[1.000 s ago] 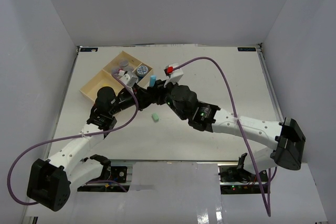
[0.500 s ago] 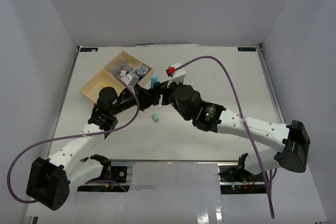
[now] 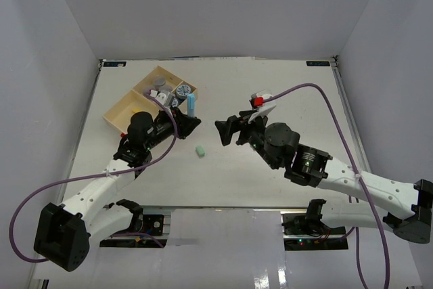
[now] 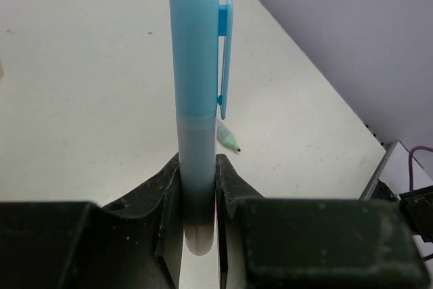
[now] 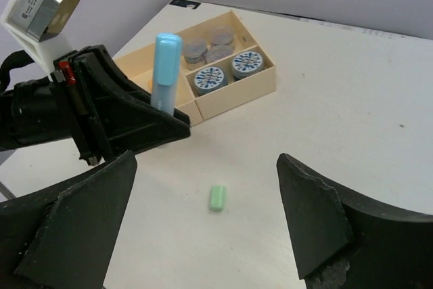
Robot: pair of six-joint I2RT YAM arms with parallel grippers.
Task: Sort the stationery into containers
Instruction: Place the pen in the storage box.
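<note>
A pale blue capped pen (image 4: 196, 93) stands upright with my left gripper (image 4: 198, 187) shut on its lower end; it also shows as the blue pen (image 3: 191, 105) just off the tray's right corner and as the blue pen (image 5: 166, 72) in the right wrist view. My right gripper (image 5: 203, 221) is open and holds nothing, hovering over a small green piece (image 5: 217, 197) lying on the table. From above, the right gripper (image 3: 222, 132) faces the left gripper (image 3: 191, 119), apart from it. The pale-wood tray (image 3: 118, 109) holds blue-patterned rolls (image 5: 208, 80) and grey rolls (image 5: 196, 49).
The green piece (image 3: 200, 150) lies between the two arms, below the tray. A purple cable (image 3: 304, 93) loops over the right arm. White walls close in the table on three sides. The tray's rim (image 5: 237, 96) stands close behind the left gripper.
My right gripper has opened, let go of the blue pen and pulled back to the right. The left gripper stays shut on the pen near the tray.
</note>
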